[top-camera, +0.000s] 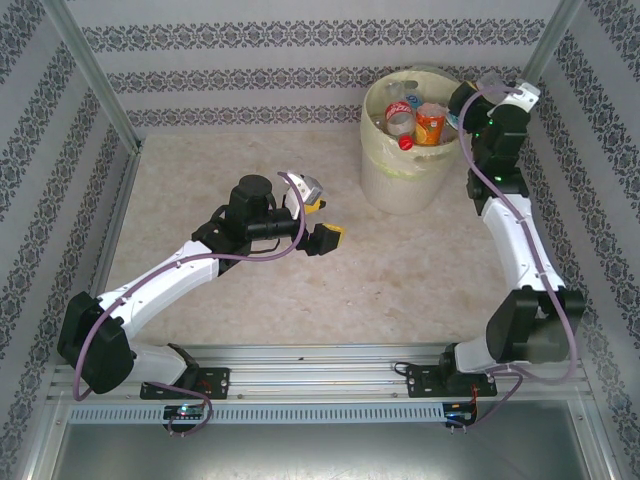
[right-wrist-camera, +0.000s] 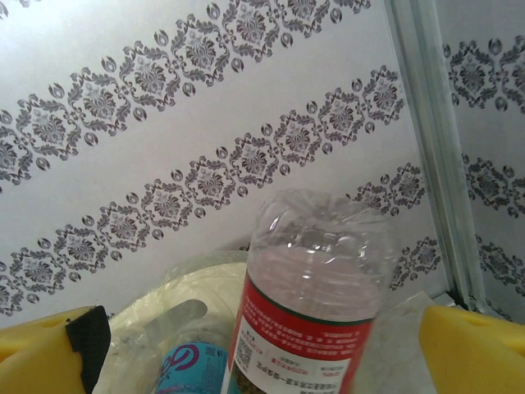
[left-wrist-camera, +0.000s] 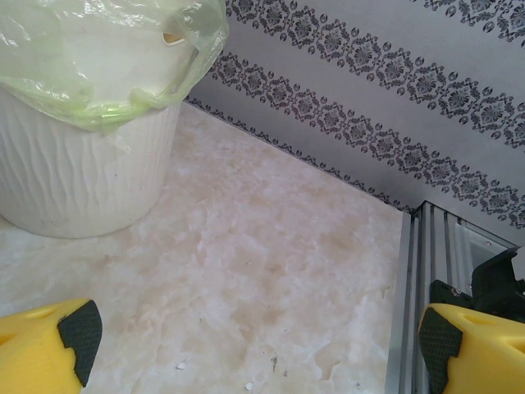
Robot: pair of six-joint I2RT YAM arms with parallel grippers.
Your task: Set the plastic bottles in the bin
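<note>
The pale-yellow bin with a clear liner stands at the back right of the table. Inside it lie plastic bottles, one with an orange label and one with a red cap. My right gripper hovers at the bin's right rim. In the right wrist view it is open, and a red-labelled bottle stands bottom-up between its yellow fingers, clear of both, above a blue-labelled bottle in the bin. My left gripper is open and holds nothing, left of the bin.
Patterned walls close in the table on three sides, with metal posts at the back corners. An aluminium rail carries both arm bases along the near edge. Bare marbled tabletop stretches in front of and left of the bin.
</note>
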